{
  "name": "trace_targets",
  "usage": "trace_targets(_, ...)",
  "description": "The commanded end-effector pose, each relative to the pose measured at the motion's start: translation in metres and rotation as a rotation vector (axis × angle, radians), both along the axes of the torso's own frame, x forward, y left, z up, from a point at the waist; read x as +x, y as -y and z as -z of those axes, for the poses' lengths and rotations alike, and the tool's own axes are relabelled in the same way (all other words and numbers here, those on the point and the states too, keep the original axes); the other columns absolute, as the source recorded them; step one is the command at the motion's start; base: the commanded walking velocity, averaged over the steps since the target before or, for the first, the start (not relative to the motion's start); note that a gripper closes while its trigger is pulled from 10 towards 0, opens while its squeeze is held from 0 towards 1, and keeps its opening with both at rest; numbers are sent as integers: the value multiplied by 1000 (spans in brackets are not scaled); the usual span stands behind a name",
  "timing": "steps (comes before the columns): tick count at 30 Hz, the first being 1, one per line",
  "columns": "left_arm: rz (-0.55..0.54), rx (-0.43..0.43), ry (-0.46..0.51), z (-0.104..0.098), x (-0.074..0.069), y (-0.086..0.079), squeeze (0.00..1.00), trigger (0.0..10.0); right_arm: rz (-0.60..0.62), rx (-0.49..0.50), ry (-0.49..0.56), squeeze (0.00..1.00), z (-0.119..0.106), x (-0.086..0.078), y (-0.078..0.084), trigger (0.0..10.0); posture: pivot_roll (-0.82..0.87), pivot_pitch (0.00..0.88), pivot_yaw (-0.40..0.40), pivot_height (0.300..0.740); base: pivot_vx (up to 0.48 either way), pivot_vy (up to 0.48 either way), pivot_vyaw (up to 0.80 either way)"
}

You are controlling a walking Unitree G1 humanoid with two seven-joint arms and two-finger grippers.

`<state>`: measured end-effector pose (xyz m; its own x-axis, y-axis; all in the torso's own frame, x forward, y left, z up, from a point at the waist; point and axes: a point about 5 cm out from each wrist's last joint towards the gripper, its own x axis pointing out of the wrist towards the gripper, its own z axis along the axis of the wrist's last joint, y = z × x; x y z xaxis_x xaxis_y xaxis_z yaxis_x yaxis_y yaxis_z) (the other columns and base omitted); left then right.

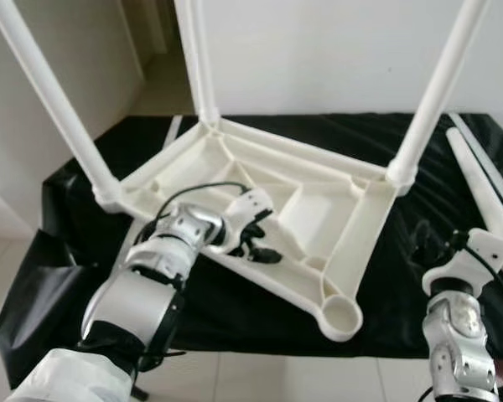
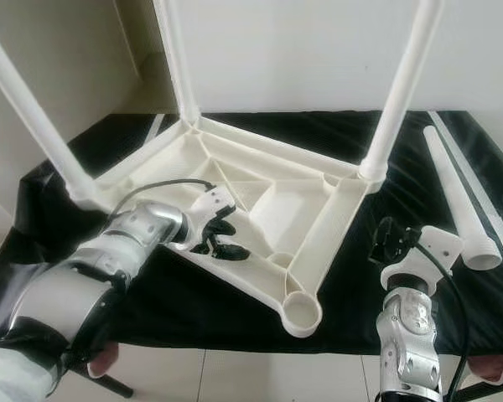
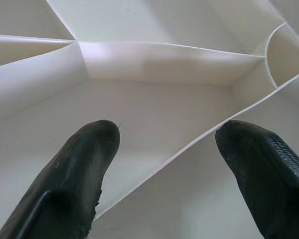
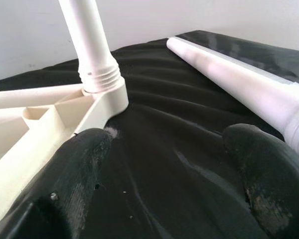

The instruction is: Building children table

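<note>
Left arm (image 1: 151, 285) reaches forward and inward, its left gripper (image 1: 256, 243) spread, fingers (image 3: 79, 169) well apart. Right arm (image 1: 457, 335) stands upright at the side, its right gripper (image 2: 390, 243) likewise parted, fingertips (image 4: 84, 164) pointing forward.

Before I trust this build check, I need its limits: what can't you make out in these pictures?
- Tops of the three fitted legs: cut off by the upper edge in both eye views.
- Near end of the loose leg: runs out of frame in the right wrist view.
- Tabletop face: lies down against the black cloth.
- Left pincer straddles a rib; contact can't be told.
</note>
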<state>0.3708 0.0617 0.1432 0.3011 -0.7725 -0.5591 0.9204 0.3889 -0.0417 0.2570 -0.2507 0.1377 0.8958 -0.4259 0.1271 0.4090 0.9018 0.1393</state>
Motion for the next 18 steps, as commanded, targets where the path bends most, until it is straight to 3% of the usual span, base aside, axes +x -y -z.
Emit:
trace_targets(1,-457,138,143,18,13,-21,0,10000,1,12,-15,0,3,0,-1,10000,-38,41,69,740,0,0,0)
trace_targets(4,-421,109,129,15,12,-15,0,10000,-6,13,-18,0,3,1,-2,10000,-36,40,62,740,0,0,0)
trace_targets(5,-335,92,125,13,10,-8,0,10000,-9,12,-20,0,3,2,-2,10000,-36,39,61,740,0,0,0)
trace_targets(6,-335,92,125,13,10,-8,0,10000,-9,12,-20,0,3,2,-2,10000,-36,39,61,740,0,0,0)
trace_targets(7,-234,47,131,7,8,0,0,10000,-10,11,-23,0,3,2,-2,10000,-36,38,59,740,0,0,0)
trace_targets(8,-234,47,131,7,8,0,0,10000,-10,11,-23,0,3,2,-2,10000,-36,38,59,740,0,0,0)
trace_targets(10,-90,-48,127,-7,4,9,0,10000,-11,10,-28,0,4,3,-1,10000,-35,34,56,740,0,0,0)
trace_targets(11,-17,-97,133,-15,2,10,0,10000,-11,8,-31,0,5,3,-1,10000,-35,34,56,740,0,0,0)
trace_targets(13,-17,-97,133,-15,2,10,0,10000,-11,8,-31,0,5,3,-1,10000,-35,34,56,740,0,0,0)
trace_targets(14,56,-139,153,-25,1,7,0,10000,-9,9,-37,0,6,4,-1,10000,-36,31,55,740,0,0,0)
trace_targets(18,154,-164,206,-36,-3,-2,0,10000,7,10,-52,0,9,5,-1,10000,-35,27,50,740,0,0,0)
